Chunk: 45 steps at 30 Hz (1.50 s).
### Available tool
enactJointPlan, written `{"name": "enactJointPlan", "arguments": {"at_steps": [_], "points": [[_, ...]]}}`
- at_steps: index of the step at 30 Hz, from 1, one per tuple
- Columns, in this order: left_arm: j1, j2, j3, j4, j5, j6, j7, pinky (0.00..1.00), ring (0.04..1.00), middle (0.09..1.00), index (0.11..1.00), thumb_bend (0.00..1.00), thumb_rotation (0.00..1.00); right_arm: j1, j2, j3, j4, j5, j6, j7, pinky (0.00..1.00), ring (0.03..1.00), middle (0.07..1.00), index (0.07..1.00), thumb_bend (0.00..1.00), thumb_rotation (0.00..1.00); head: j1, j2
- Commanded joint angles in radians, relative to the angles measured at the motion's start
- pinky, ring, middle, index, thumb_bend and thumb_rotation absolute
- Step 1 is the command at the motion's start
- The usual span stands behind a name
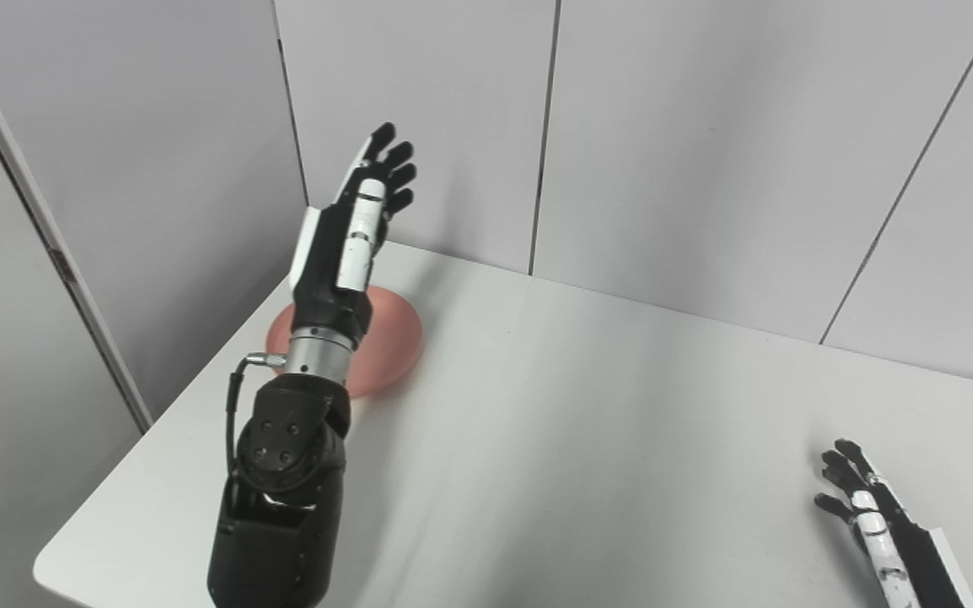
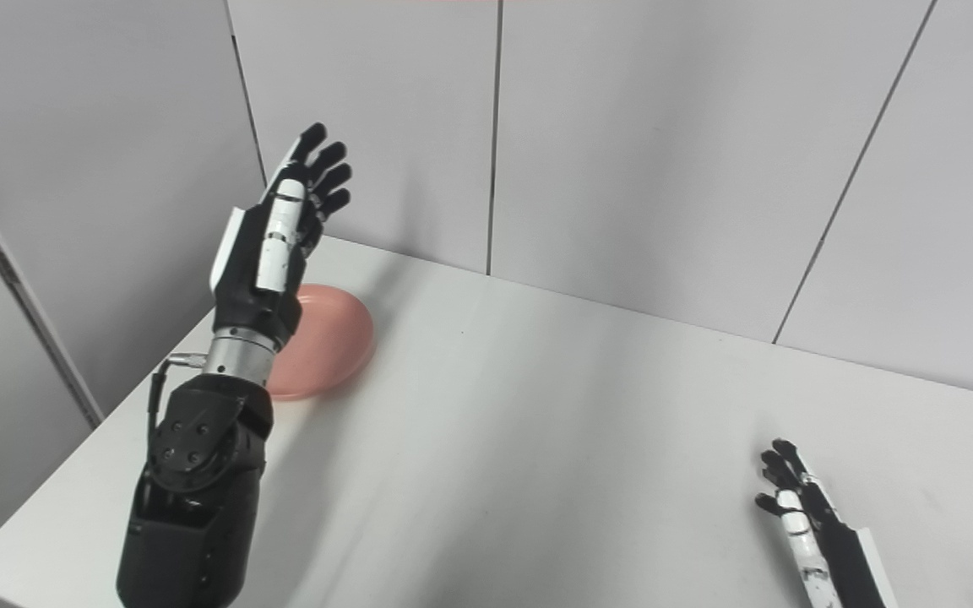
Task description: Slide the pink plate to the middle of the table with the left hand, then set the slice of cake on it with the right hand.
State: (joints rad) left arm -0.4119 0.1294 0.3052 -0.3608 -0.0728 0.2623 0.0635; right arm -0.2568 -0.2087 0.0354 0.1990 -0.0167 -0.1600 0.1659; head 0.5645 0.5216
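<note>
Grey panelled walls close off the far side of our white table [image 1: 588, 439]; the pink plate [image 1: 394, 338] lies near its far left corner, partly hidden behind our left wrist; we see no slice of cake in either view. Our left hand [image 1: 360, 228] is raised above the plate, fingers extended and slightly apart, holding nothing and not touching the plate; our right hand [image 1: 867, 507] rests low at the near right of the table, fingers loosely spread, also holding nothing.

We judge the plate to be light, rigid and smooth, shallow with a low rim; on this slick tabletop it should slide easily, perhaps too easily, so a hard shove could send it spinning or past the middle. We would lay our fingers flat on its far-left rim or press lightly inside the dish, then draw it steadily toward the centre; whether it is plastic or ceramic we cannot tell, so we would treat it as breakable.
</note>
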Motion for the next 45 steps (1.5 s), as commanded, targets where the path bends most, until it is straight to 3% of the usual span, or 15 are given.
{"name": "enactJointPlan", "arguments": {"at_steps": [1, 19, 31, 45], "points": [[-0.028, 0.017, 0.018, 0.002, -0.021, -0.060, 0.020, 0.90, 0.916, 0.923, 0.913, 0.41, 1.00, 0.022, -0.012, -0.010, 0.005, 0.002, 0.037, -0.001, 0.92, 0.908, 0.901, 0.917, 0.13, 1.00, 0.000, 0.001], [-0.034, 0.063, 0.161, 0.074, -0.070, -0.049, 0.131, 0.93, 0.943, 0.962, 0.951, 0.37, 1.00, 0.024, -0.031, -0.020, -0.009, 0.034, 0.057, 0.024, 0.93, 0.920, 0.916, 0.927, 0.11, 1.00, 0.042, 0.010], [-0.025, 0.097, 0.198, 0.135, -0.091, -0.058, 0.166, 0.97, 0.965, 0.977, 0.970, 0.36, 1.00, 0.020, -0.038, -0.024, -0.015, 0.059, 0.068, 0.038, 0.93, 0.928, 0.924, 0.934, 0.09, 1.00, 0.052, 0.013], [-0.029, 0.100, 0.219, 0.219, -0.113, -0.068, 0.194, 0.95, 0.948, 0.963, 0.957, 0.33, 1.00, 0.017, -0.047, -0.024, -0.011, 0.056, 0.065, 0.042, 0.94, 0.931, 0.926, 0.932, 0.09, 1.00, 0.061, 0.014]]}}
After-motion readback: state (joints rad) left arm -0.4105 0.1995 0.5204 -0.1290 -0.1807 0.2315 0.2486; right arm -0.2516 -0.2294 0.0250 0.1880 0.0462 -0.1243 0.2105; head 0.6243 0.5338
